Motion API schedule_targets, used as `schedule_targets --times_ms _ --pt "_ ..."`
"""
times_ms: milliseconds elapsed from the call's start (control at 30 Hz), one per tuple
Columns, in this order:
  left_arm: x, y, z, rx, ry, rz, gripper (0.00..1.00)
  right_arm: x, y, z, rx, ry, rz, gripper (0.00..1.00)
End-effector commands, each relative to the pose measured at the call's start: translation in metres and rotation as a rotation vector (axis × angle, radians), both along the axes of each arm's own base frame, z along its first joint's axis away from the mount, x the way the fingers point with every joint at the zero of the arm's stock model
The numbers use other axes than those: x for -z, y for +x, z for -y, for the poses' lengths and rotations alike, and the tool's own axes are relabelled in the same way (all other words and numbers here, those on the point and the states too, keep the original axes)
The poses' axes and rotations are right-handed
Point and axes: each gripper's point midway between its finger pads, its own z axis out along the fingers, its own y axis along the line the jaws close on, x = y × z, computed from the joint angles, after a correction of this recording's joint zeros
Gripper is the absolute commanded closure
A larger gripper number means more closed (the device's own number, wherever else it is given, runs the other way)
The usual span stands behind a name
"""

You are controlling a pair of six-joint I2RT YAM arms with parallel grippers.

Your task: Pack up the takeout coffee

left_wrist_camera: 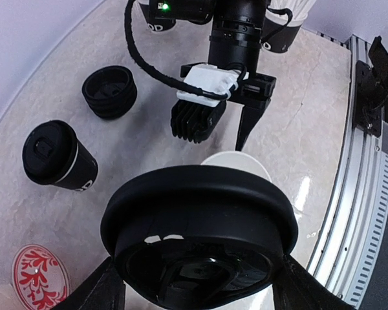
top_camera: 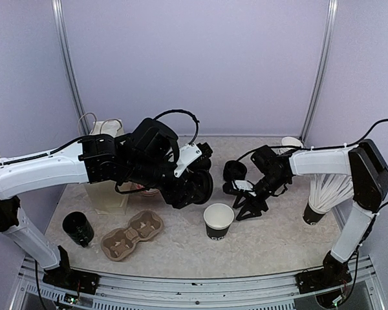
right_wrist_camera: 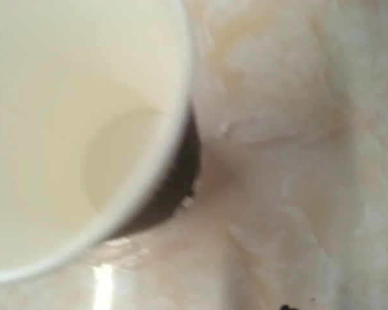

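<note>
Capping is looking imminent: left gripper (top_camera: 195,188) is clamping the black lid (left_wrist_camera: 197,219) upper left of the paper cup (top_camera: 218,219) at frame centre, right gripper (top_camera: 249,210) standing parted, empty, beside it; next, seemingly, squaring lid over rim.

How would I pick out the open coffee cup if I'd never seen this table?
Start at the near middle of the table. The cup stands upright there, right of the cardboard carrier. Unlike the black cup further right, crammed with white sticks, its white inside is bare.
</note>
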Motion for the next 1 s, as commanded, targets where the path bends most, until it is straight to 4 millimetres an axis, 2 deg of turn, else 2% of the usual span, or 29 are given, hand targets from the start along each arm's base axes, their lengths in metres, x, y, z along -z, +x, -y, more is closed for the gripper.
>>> schedule_targets --times_ms 0,167,333,533,667,767,867,967 --pt "0.015 -0.010 -0.011 -0.001 0.069 -0.063 0.28 0.019 -0.001 -0.011 -0.064 -0.034 0.047 0.45" --pt "0.014 -0.012 -0.016 -0.005 0.072 -0.059 0.28 0.024 -0.023 -0.038 -0.148 -0.010 0.018 0.47" --pt "0.010 -0.015 -0.019 0.003 0.073 -0.066 0.28 0.033 -0.050 -0.052 -0.217 -0.017 -0.026 0.48" --pt "0.010 -0.022 -0.025 0.014 0.104 -0.084 0.28 0.017 -0.070 -0.061 -0.259 0.053 -0.094 0.48" --pt "0.009 -0.027 -0.025 0.031 0.111 -0.091 0.28 0.021 -0.062 -0.050 -0.233 0.032 -0.093 0.48" --pt "0.011 -0.027 -0.022 0.043 0.129 -0.094 0.28 0.010 -0.046 -0.039 -0.176 0.063 -0.098 0.47" --pt "0.019 -0.026 -0.018 0.054 0.166 -0.102 0.28 -0.005 -0.025 -0.030 -0.102 0.094 -0.091 0.47" --pt "0.027 -0.024 -0.012 0.062 0.201 -0.112 0.28 -0.012 -0.013 -0.023 -0.052 0.104 -0.083 0.47"
